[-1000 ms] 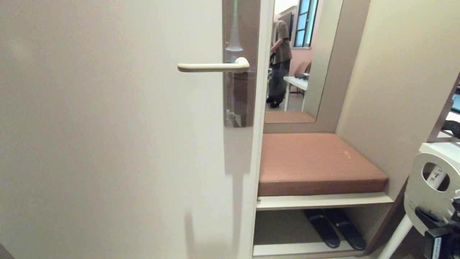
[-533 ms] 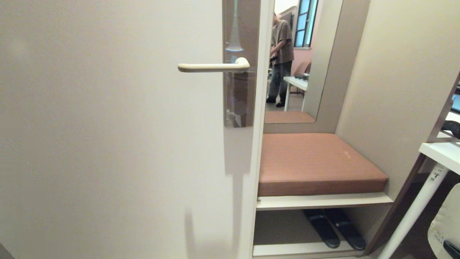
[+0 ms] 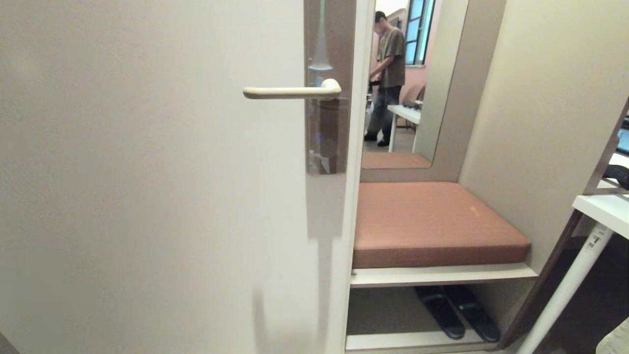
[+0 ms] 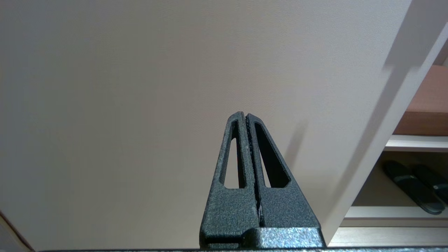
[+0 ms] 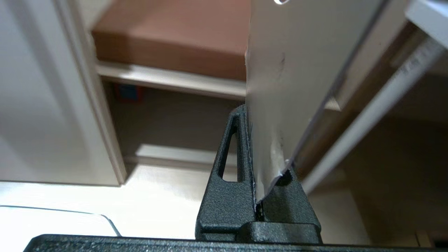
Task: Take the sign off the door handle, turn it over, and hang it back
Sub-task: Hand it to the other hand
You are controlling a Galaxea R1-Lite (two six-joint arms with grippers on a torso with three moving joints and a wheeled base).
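From the head camera I see the door handle [image 3: 292,91] bare, its cream lever level against the tall brownish plate [image 3: 328,86] on the pale door [image 3: 147,172]; nothing hangs on it. The sign [image 5: 290,80] is down at my right side, off the handle: in the right wrist camera the right gripper [image 5: 257,161] is clamped tight on its lower edge, one finger on each face, and the flat pale sheet stands up from the jaws edge-on to the lens, so I cannot read either face from here. In the head view only a pale corner of the sign shows, at the bottom right edge of the frame, well apart from the handle and just beside the white table leg [image 3: 565,295]. The left gripper [image 4: 247,120] is empty with its fingers pressed together, low in front of the door. Beyond the door edge I see the brown cushion [image 3: 432,221] on its shelf, a pair of dark slippers [image 3: 457,309] below it, and a person [image 3: 388,73] reflected in the mirror [image 3: 427,123] behind the bench.
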